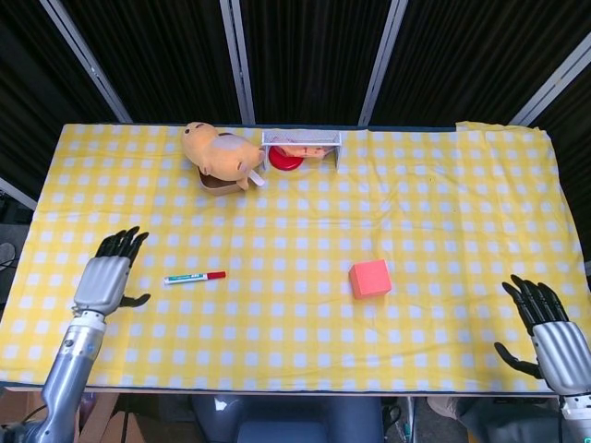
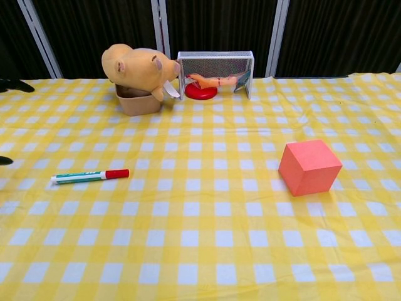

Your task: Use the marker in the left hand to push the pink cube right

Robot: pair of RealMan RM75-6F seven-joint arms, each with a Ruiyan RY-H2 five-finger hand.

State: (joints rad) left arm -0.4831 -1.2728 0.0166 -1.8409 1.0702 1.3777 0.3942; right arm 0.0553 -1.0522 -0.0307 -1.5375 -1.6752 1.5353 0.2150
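- The marker (image 1: 195, 277) is seen lying flat on the yellow checked tablecloth (image 1: 443, 203), in the left part of the table, with its red cap pointing to the right.
- The marker is not held by anything; it is touched by no hand.
- The left hand (image 1: 107, 278) is found to the left of the marker, near it but clearly apart, with the fingers spread and nothing between them. In the chest view only dark fingertips are seen at the left border.
- The pink cube (image 1: 370, 278) is placed on the cloth right of the middle, well apart from the marker and at about the same depth of the table.
- In the chest view the cube (image 2: 309, 167) is shown standing flat, with one corner turned toward the camera.
- The right hand (image 1: 547, 330) is seen at the near right corner of the table, fingers spread and empty, well apart from the cube.
- At the far edge a plush toy (image 1: 218, 153) is laid over a small brown box (image 2: 138, 100).
- Just beside it, on the right, a small toy goal with a net is placed, with a red dish (image 2: 200, 93) under it and some small thing that cannot be identified.
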